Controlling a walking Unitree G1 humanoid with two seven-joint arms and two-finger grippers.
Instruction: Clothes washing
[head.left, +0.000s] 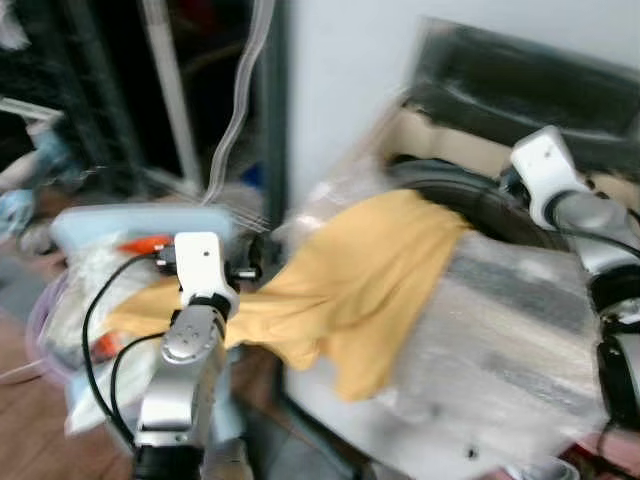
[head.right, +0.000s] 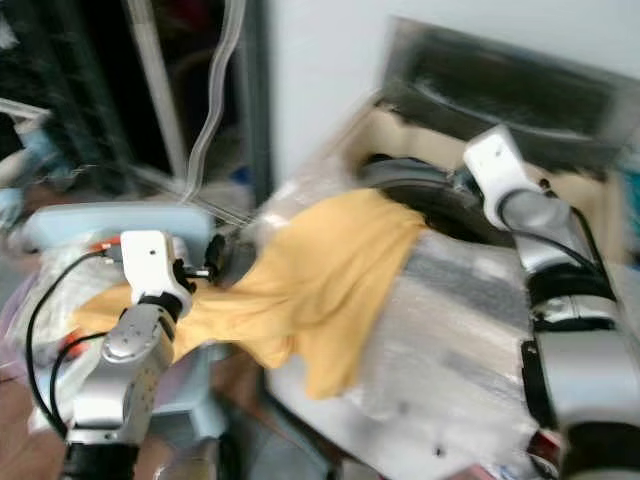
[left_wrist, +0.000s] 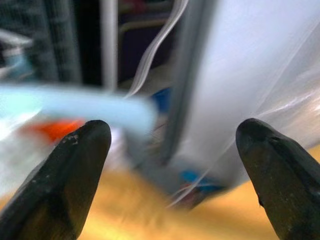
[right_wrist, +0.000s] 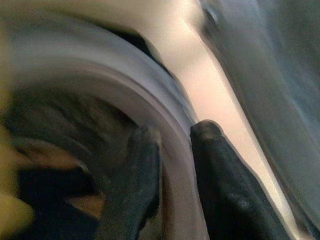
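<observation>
Yellow cloth stretched basket to washer drum, seemingly; left gripper spread.

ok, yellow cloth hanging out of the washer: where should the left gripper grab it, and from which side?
Probably the low bunched end of the yellow cloth, where it stretches from the washer's opening toward the basket. It gathers narrow there, just past the left gripper, whose fingers are wide open over it. Come from above, closing across the bunch.
</observation>
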